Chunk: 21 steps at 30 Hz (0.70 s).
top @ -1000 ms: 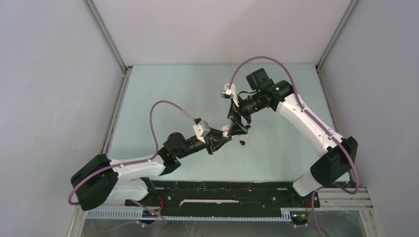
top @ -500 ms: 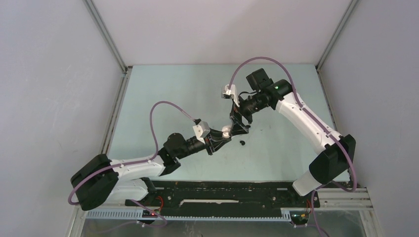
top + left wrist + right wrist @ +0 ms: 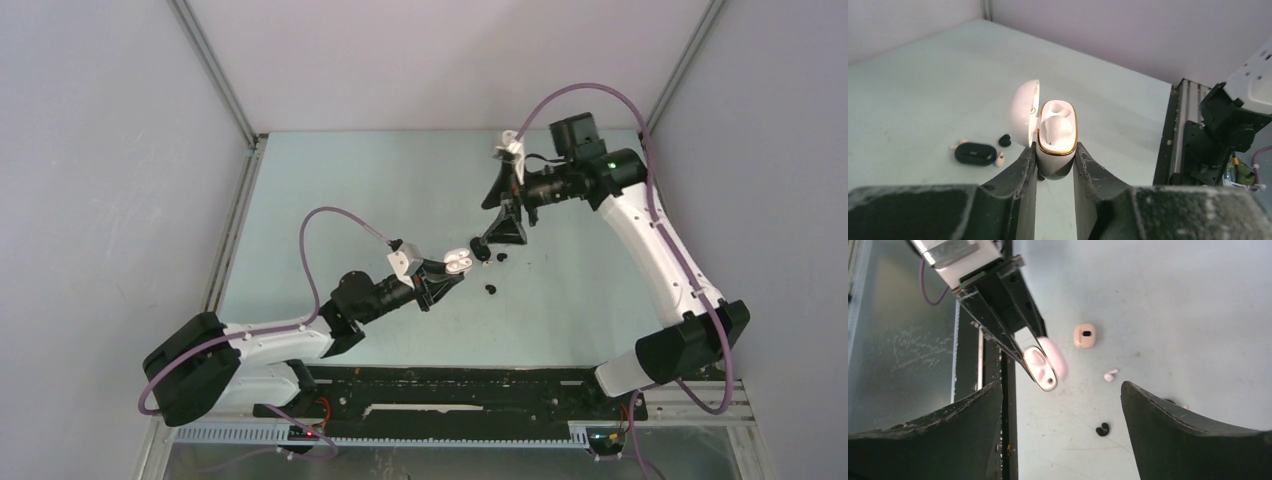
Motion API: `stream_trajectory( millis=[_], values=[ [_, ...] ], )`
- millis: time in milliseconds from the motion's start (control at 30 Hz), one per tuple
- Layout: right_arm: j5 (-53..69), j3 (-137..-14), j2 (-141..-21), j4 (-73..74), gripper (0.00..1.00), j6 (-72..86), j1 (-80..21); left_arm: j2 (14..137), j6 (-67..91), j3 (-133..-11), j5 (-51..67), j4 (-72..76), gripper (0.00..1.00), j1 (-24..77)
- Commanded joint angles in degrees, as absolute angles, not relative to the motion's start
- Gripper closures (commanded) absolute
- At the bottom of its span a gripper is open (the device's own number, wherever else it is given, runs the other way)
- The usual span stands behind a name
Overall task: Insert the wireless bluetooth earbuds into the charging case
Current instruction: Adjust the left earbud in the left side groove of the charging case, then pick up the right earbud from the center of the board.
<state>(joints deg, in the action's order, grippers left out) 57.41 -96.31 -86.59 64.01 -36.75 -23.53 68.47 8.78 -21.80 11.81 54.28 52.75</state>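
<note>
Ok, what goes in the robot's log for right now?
left hand: shut on white charging case, lid open | right hand: open, empty | black earbud: loose on table | white earbud: loose on table

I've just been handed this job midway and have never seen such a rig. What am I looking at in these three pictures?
They show two robot arms bolted at the near edge of a table, each ending in a two-finger gripper. The top picture looks down from above and behind the arms. The other two come from a camera on each wrist, so the dark shapes at the bottom are that arm's own fingers. The left gripper is shut on a white case whose lid is open. The right gripper is open and holds nothing. On the table lie a black bud, a white bud and a black case.
</note>
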Motion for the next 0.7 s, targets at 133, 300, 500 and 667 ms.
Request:
stream_trajectory(
  millis=[133,300,500,667],
  values=[
    [51.19,-74.27,-81.78,29.67,0.34,-11.44,-14.49,63.08,12.45,-17.25,0.29,52.39,1.0,52.52],
    [44.21,-67.46,-84.47,25.0,0.46,-14.83,-19.5,56.63,12.92,-12.33,-6.6,50.42,1.0,52.56],
    [38.41,-66.93,-92.07,20.16,0.51,-15.04,-21.71,51.11,11.42,-5.59,-11.36,53.04,1.0,52.57],
    [33.42,-69.29,-100.16,19.02,0.52,-20.71,-26.37,53.48,8.47,-0.53,-10.67,59.94,1.0,51.94]
  ],
)
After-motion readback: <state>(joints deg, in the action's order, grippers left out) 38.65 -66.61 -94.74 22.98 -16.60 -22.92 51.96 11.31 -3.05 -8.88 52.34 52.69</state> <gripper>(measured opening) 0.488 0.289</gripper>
